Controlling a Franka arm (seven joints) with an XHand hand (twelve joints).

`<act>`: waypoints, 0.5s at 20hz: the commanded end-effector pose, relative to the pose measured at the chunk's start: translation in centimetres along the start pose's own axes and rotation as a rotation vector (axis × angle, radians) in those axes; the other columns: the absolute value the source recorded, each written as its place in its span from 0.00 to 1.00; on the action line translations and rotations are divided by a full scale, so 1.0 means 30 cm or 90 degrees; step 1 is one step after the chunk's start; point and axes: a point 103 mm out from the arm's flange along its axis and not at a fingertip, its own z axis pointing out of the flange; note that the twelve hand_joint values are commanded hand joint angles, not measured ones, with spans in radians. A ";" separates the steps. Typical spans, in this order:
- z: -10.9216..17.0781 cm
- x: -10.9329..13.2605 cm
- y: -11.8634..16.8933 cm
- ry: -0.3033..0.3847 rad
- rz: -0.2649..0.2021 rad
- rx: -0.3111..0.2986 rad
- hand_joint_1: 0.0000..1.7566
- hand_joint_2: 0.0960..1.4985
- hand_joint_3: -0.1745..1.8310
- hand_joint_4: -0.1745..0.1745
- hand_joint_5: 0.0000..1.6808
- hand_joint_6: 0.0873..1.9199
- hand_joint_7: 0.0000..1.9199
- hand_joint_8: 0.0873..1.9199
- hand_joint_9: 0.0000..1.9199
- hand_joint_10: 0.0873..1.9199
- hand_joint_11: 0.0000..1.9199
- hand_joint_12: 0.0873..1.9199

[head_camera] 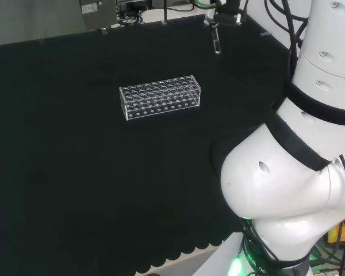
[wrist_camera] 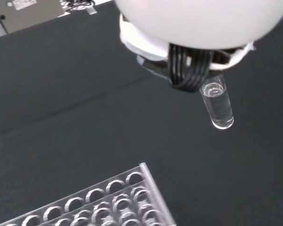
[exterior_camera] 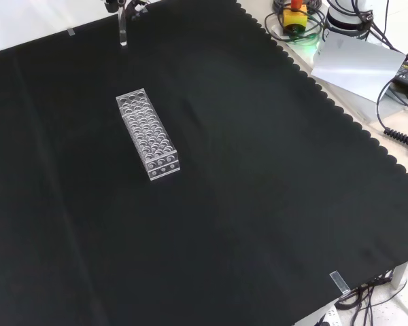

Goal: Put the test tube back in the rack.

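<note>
Closest to the wrist camera, blurred white hand [wrist_camera: 198, 28] with black cables, fingers closed around the top of a clear test tube [wrist_camera: 218, 104]; tube hanging rounded end down, upright or nearly so, off the cloth. Some clear liquid apparently inside, not certain. Beyond it, clear plastic test tube rack [wrist_camera: 99, 200], rows of round holes, all looking empty. In the head view, large white arm links [head_camera: 287, 184] bulking at the right, nearest the camera; farther on, rack [head_camera: 160, 96] lying alone on the black cloth of the table [head_camera: 75, 172], long rectangular block, long side running left to right. Past the rack and to its right, near the far edge of the cloth, test tube [head_camera: 217, 41] dangling under the hand [head_camera: 223, 16], well apart from the rack. In the front view, scalloped cloth edge at right, rack [exterior_camera: 147, 134] mid-left, test tube [exterior_camera: 122, 28] at the top edge above it. Cables and a yellow box with a red button [exterior_camera: 294, 15] off the cloth at top right.
</note>
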 end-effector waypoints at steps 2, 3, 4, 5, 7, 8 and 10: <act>0.045 0.072 -0.018 0.043 -0.022 0.014 0.82 0.39 0.39 0.00 0.83 0.02 0.74 0.30 0.69 0.29 0.67 0.41; 0.053 0.076 -0.018 0.049 -0.021 0.017 0.82 0.39 0.39 0.00 0.83 0.02 0.74 0.30 0.69 0.29 0.67 0.41; 0.062 0.078 -0.019 0.054 -0.020 0.019 0.82 0.39 0.39 0.00 0.83 0.02 0.74 0.30 0.69 0.29 0.67 0.41; 0.072 0.079 -0.018 0.058 -0.020 0.022 0.82 0.39 0.39 0.00 0.83 0.02 0.74 0.30 0.69 0.29 0.67 0.41; 0.094 0.077 -0.014 0.070 -0.016 0.029 0.82 0.39 0.39 0.00 0.83 0.02 0.74 0.30 0.69 0.29 0.67 0.41; 0.104 0.077 -0.012 0.074 -0.016 0.032 0.82 0.39 0.39 0.00 0.83 0.02 0.74 0.30 0.69 0.29 0.67 0.41; 0.129 0.075 -0.005 0.080 -0.016 0.038 0.82 0.39 0.39 0.00 0.83 0.02 0.74 0.30 0.69 0.29 0.67 0.41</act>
